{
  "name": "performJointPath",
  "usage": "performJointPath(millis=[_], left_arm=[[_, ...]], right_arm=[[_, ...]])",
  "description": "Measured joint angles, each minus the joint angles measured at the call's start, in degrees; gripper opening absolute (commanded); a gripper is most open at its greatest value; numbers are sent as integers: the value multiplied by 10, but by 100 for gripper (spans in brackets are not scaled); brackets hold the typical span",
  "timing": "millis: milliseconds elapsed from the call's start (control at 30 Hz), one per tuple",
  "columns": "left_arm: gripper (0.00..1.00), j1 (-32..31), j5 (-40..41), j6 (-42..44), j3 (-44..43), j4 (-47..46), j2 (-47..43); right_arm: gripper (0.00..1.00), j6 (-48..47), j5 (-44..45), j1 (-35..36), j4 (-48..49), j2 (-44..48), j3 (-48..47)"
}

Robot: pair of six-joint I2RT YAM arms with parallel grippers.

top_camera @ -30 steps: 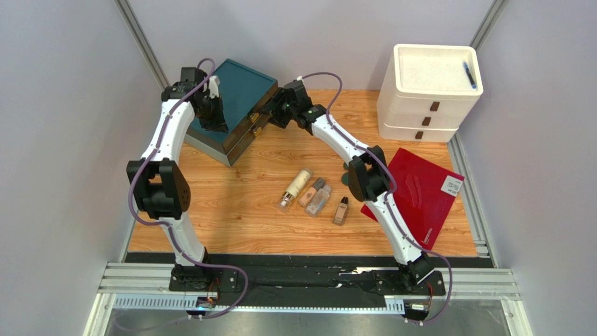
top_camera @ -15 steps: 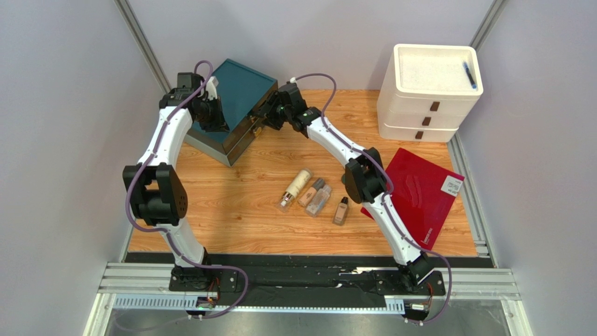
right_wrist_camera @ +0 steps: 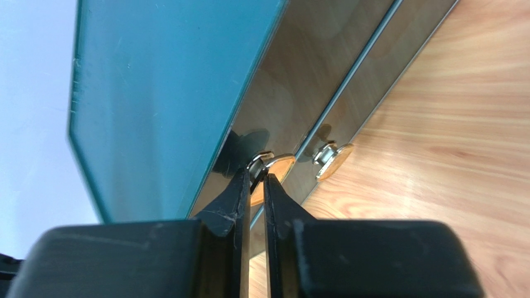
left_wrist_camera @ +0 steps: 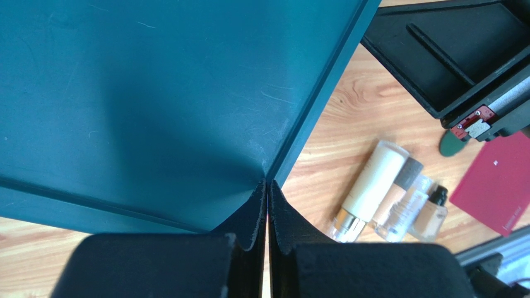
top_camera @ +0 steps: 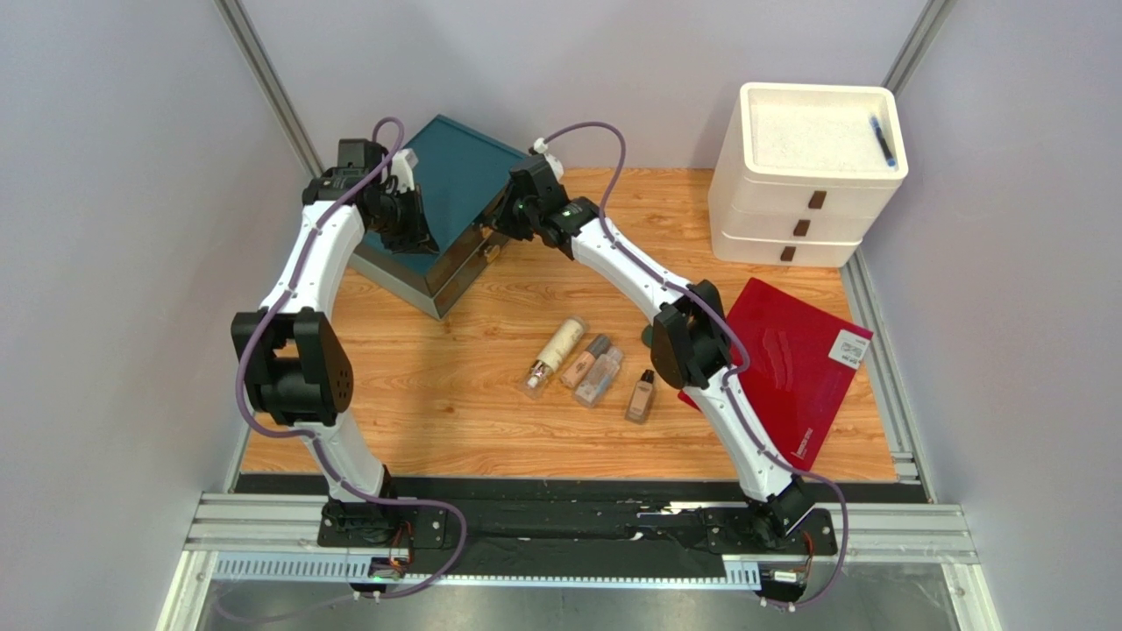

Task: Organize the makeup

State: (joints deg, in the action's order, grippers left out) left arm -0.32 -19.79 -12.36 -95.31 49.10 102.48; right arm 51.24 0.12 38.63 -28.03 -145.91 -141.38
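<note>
Just before the teal box [top_camera: 454,178], on its arm-base side, four makeup bottles [top_camera: 589,367] lie side by side on the table [top_camera: 448,381]. The right gripper [right_wrist_camera: 257,180] is clenched on the box's upper gold knob [right_wrist_camera: 278,167] (front face). The left gripper [left_wrist_camera: 267,186] is closed, tips against the lid [left_wrist_camera: 155,93] edge.

Both arms reach far forward to the teal case [top_camera: 461,164]. The left gripper [left_wrist_camera: 267,185] sets closed jaws at its lid's edge; the right gripper [right_wrist_camera: 257,176] pinches the upper gold knob [right_wrist_camera: 278,167] on its front.
</note>
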Motion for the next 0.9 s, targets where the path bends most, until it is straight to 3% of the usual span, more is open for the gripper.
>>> performJointPath(millis=[300, 367, 400, 467, 533, 733, 833, 900], left_arm=[[0, -10, -24, -7, -4, 30, 5], [25, -11, -25, -6, -6, 31, 5], [44, -11, -26, -7, -6, 31, 5], [57, -11, -38, -7, -6, 27, 4], [64, -11, -41, -2, -6, 19, -4], [63, -10, -34, 6, 0, 21, -18], [57, -10, -27, 10, -2, 23, -18], [42, -10, -23, 13, -4, 25, -16]], right_arm=[[8, -51, 26, -4, -67, 89, 97], [8, -57, 25, -8, -75, 102, 113], [8, -61, 24, -10, -77, 110, 124], [8, -65, 17, -15, -81, 116, 131], [7, -68, 8, -17, -81, 116, 131], [4, -90, -17, -23, -132, 79, 54], [3, -101, -27, -28, -154, 50, 2], [3, -106, -35, -31, -151, 41, -9]])
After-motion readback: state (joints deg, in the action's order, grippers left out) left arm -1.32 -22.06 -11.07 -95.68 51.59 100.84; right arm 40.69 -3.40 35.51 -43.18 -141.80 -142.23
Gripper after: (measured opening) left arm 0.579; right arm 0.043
